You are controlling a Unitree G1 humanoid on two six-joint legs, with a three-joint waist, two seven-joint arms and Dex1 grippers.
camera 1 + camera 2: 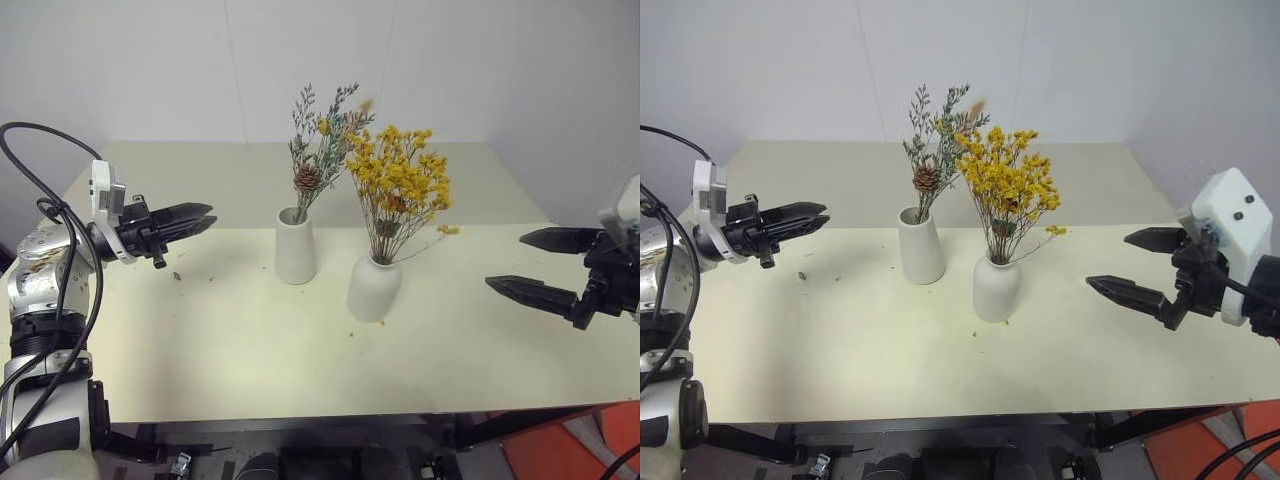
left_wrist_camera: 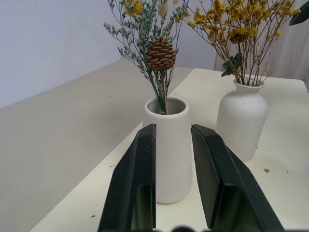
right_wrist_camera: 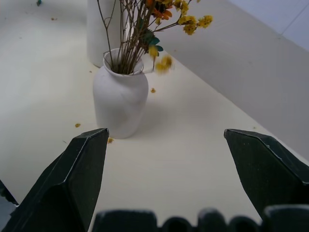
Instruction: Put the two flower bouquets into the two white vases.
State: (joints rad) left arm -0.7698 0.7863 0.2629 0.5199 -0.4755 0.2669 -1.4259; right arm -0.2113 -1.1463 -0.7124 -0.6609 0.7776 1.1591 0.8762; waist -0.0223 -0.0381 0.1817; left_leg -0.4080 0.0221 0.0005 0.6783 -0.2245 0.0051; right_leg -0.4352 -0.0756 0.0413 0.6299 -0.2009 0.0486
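Note:
Both bouquets stand in the two white vases on the cream table [image 1: 200, 350]. The slim grey-green bouquet [image 1: 318, 140] with its pine cone [image 2: 161, 54] sits in the taller vase [image 1: 296, 250]. The bushy yellow-orange bouquet [image 1: 400, 182] sits in the shorter rounded vase [image 1: 374, 288], right of the tall one. My left gripper [image 1: 212, 216] hovers level, well left of the tall vase, pointing at it; its fingers stand a little apart with nothing between them. My right gripper [image 1: 505, 260] hangs wide open and empty, right of the short vase [image 3: 120, 99].
Small dried crumbs [image 1: 176, 275] and yellow flecks [image 3: 77, 125] lie scattered on the table around the vases. The table's front edge runs below both arms. A white wall stands behind the table. Something orange [image 1: 600, 440] is on the floor at the lower right.

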